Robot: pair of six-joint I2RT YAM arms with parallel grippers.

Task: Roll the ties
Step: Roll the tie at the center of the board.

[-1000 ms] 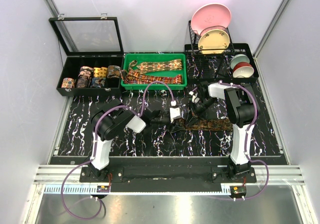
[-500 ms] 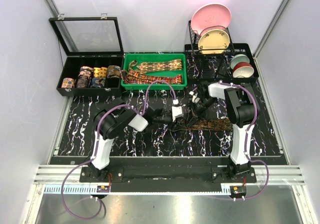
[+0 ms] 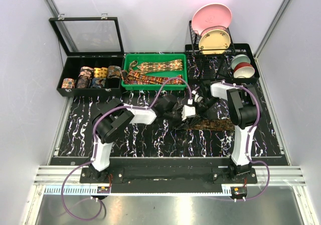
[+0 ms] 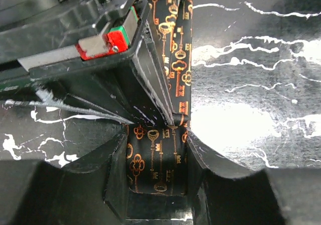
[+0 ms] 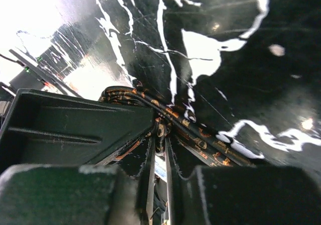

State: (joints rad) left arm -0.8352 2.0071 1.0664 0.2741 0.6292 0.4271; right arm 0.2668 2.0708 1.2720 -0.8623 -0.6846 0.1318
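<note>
Black marbled desk (image 3: pixel 125 139) carries the key-patterned tie (image 3: pixel 218 125) at centre right of the overhead frame. My left pincer (image 4: pixel 155 149) grasps its end; whether the right pincer (image 5: pixel 159 134) is clenched, I cannot tell. I'd wind tight, keeping the edges aligned.

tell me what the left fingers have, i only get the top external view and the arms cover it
Observer: In the left wrist view the tie sits between the left fingers, filling the gap from side to side.
Operator: what pattern is it
Observer: Gold-orange keys on black.
Operator: and the other arm
Observer: In the right wrist view, folded tie layers run into the narrow slot between the right fingers; whether they pinch it I cannot tell.
</note>
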